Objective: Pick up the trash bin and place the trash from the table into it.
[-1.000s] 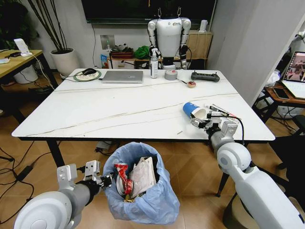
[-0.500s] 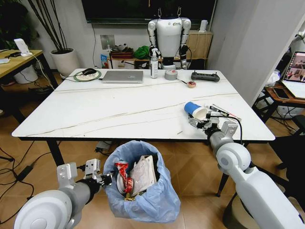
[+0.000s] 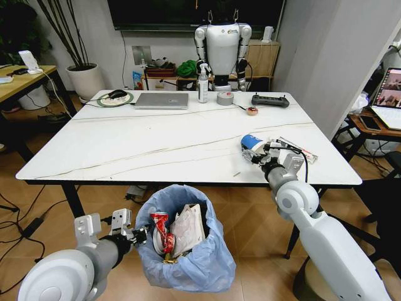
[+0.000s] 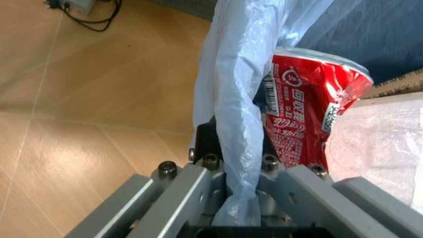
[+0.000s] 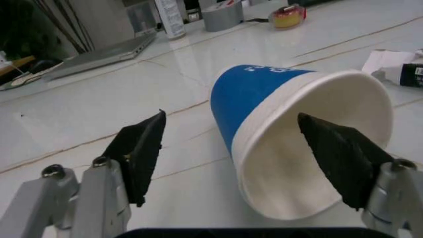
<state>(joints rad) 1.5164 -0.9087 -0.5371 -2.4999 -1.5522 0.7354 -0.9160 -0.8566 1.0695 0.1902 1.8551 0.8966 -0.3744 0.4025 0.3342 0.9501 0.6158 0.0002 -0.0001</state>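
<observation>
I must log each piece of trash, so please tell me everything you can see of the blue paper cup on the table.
The blue paper cup lies on its side on the white marble-look table, near the table's right front edge. Its outside is blue with small white print, its inside and rolled rim white; it looks empty and undented. Its open mouth faces the right gripper, whose open black pads stand one to the left of the cup and one at its mouth without touching it.
</observation>
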